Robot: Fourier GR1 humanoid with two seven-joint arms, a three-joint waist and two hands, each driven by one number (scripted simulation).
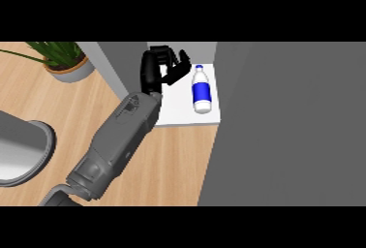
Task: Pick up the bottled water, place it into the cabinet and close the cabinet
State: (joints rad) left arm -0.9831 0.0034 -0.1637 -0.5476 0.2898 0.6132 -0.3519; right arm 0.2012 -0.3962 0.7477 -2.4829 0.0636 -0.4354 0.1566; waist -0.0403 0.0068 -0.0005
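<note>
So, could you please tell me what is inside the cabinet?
The bottled water lies on the cabinet's white shelf, with the hand beside it. The hand and forearm cover the shelf's left part.

Home kitchen, wooden floor (71, 111), grey cabinet (286, 121), potted plant (64, 60)

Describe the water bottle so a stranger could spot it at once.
Find the big grey cabinet door on the right. Just left of it lies a white shelf, and the water bottle rests there on its side, beside a black hand. It alone is clear with a blue label and blue cap.
</note>
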